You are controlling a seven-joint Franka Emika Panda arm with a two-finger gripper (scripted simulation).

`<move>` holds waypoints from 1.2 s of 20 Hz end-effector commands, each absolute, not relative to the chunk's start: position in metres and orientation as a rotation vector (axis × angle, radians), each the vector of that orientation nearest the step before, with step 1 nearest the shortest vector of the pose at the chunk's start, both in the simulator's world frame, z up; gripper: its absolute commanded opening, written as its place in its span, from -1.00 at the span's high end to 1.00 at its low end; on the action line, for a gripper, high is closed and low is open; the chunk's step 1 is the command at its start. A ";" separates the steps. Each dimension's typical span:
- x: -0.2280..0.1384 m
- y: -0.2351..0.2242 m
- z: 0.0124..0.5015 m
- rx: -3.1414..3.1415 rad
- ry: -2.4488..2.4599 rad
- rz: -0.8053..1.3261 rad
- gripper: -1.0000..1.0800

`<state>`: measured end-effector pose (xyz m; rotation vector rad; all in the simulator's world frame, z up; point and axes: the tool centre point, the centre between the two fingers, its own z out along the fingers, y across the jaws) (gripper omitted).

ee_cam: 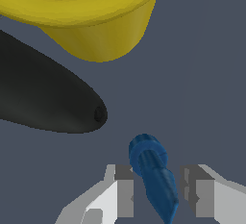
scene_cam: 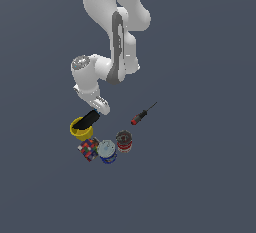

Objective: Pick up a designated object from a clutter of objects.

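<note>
While blue piece (ee_cam: pixel 153 177) sits between fingers, end effector (ee_cam: pixel 160 196) apart, piece's tip cropped.

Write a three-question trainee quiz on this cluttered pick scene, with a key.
1. True or false: in the wrist view, the small bright-blue chunky piece lies between the open gripper fingers.
2. Which thing lies apart from the cluster in the exterior view? A) red-handled screwdriver B) multicoloured cube
3. Fill in: the black spatula handle lies next to the ___ plastic cup.

Key: 1 true; 2 A; 3 yellow.
</note>
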<state>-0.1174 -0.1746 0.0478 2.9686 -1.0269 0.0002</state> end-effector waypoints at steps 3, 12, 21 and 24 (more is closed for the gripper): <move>-0.117 -0.175 0.047 2.968 -1.027 0.000 1.00; -0.117 -0.175 0.049 2.968 -1.028 0.000 1.00; -0.102 -0.166 0.080 2.967 -1.029 0.000 1.00; -0.094 -0.162 0.098 2.966 -1.029 0.000 1.00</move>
